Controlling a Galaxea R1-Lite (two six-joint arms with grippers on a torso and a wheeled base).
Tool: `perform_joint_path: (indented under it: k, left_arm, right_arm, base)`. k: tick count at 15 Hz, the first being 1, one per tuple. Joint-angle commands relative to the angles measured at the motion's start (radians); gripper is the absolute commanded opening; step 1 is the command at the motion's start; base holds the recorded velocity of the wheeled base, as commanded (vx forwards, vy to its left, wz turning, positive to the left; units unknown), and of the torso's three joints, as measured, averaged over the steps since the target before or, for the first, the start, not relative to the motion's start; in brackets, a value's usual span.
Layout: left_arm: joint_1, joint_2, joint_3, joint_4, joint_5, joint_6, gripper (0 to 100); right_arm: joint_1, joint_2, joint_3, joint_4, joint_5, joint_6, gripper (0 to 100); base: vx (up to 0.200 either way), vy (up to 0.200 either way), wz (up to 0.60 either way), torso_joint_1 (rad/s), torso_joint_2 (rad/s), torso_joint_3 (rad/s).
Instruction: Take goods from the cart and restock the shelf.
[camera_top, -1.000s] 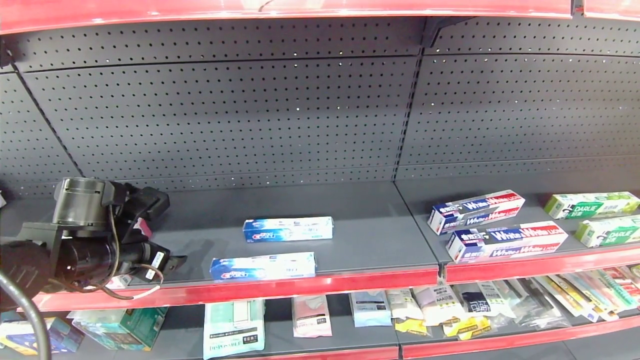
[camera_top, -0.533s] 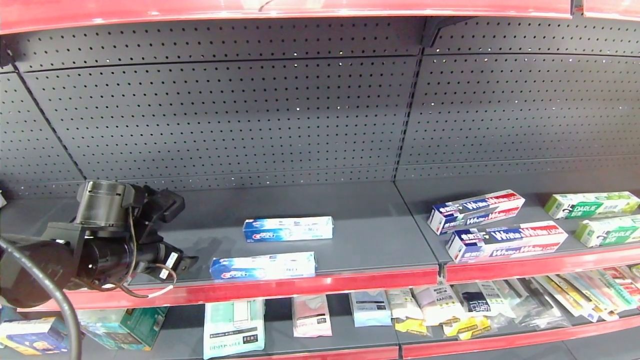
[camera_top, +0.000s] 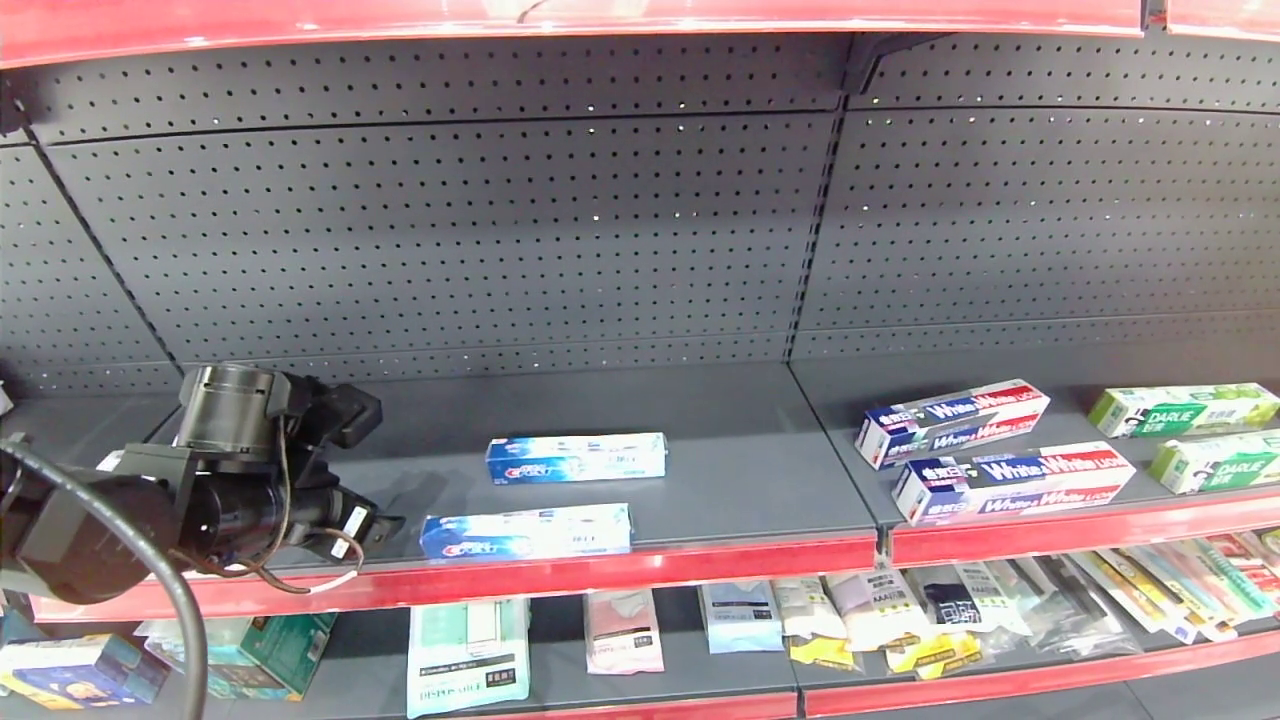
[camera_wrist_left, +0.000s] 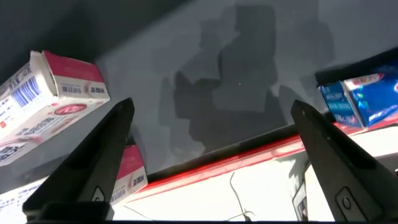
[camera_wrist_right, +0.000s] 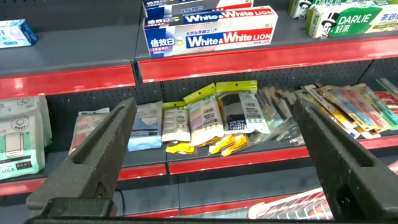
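Note:
Two blue toothpaste boxes lie on the grey shelf (camera_top: 730, 470), one at the front edge (camera_top: 526, 533) and one behind it (camera_top: 576, 458). My left gripper (camera_top: 372, 516) hovers low over the shelf just left of the front box. It is open (camera_wrist_left: 212, 106) with nothing between its fingers. Beside it lie a red-and-white box (camera_wrist_left: 50, 93) and the end of the blue box (camera_wrist_left: 367, 93). My right gripper (camera_wrist_right: 214, 99) is open and empty, held off the shelf front, facing the lower rows.
Blue-and-white toothpaste boxes (camera_top: 1010, 482) and green boxes (camera_top: 1185, 408) fill the right section. The lower shelf holds packets (camera_wrist_right: 211, 118) and pouches (camera_top: 468, 655). A red shelf lip (camera_top: 600, 570) runs along the front. Bare shelf lies behind the blue boxes.
My left arm has moved to the right along the shelf front, closer to the front blue box. The boxes have not moved.

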Motion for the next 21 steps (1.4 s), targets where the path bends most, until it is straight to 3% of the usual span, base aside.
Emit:
perform_joint_path:
  k: [1,21]
  left_arm:
    - [0.000,0.013,-0.004,-0.001,0.000,0.000,100]
    - [-0.077,0.068,-0.040,-0.032,0.000,-0.014,100]
  right_arm:
    - [-0.001,0.001,0.000,0.000,0.000,0.000,100]
    - [0.001,0.003,0.000,0.000,0.000,0.000,100]
  base:
    - [0.000,0.000,0.00,0.000,0.00,0.000]
    - [0.000,0.000,0.00,0.000,0.00,0.000]
